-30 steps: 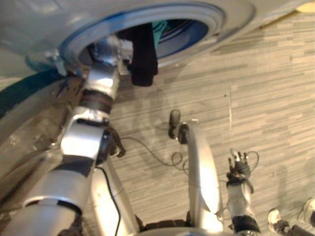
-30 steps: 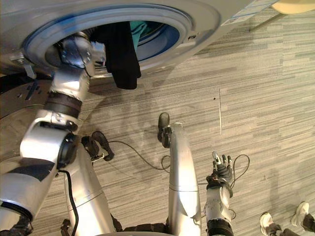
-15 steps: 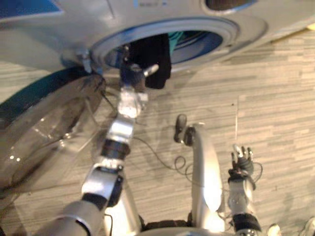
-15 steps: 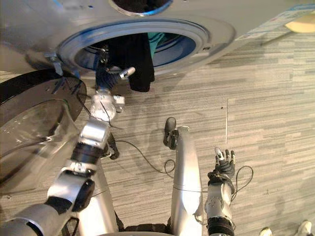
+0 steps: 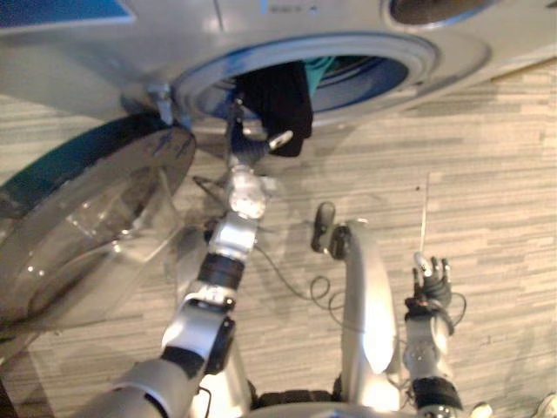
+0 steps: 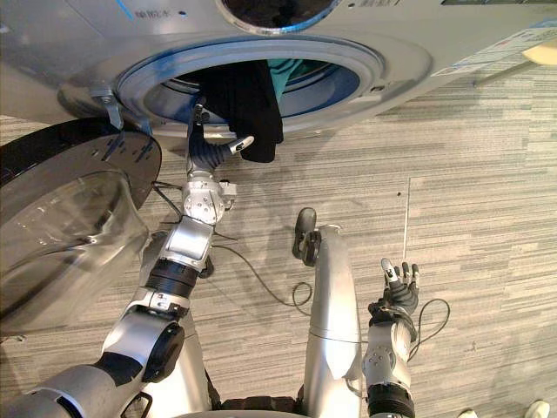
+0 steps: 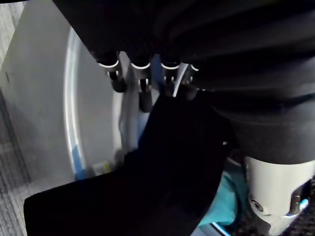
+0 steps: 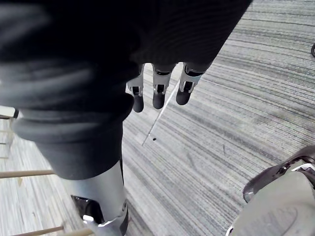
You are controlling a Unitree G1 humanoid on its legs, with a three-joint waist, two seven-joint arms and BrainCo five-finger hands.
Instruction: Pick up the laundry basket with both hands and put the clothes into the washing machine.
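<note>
Left robot hand (image 6: 211, 152) withdrawn to drum (image 6: 335, 85) rim, spread | right robot hand (image 6: 399, 293) spread | grey plank floor (image 6: 487, 218)

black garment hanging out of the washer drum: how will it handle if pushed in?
Probably floppy: the black garment drapes limp over the silver drum rim, so a push likely folds it rather than slides it. It may slip back out, since much hangs outside.

We note: black garment (image 6: 248, 113), teal cloth (image 6: 283, 68), silver washing machine (image 6: 70, 43) with blue-rimmed opening, floor (image 6: 487, 218) grey, streaked plank pattern.
</note>
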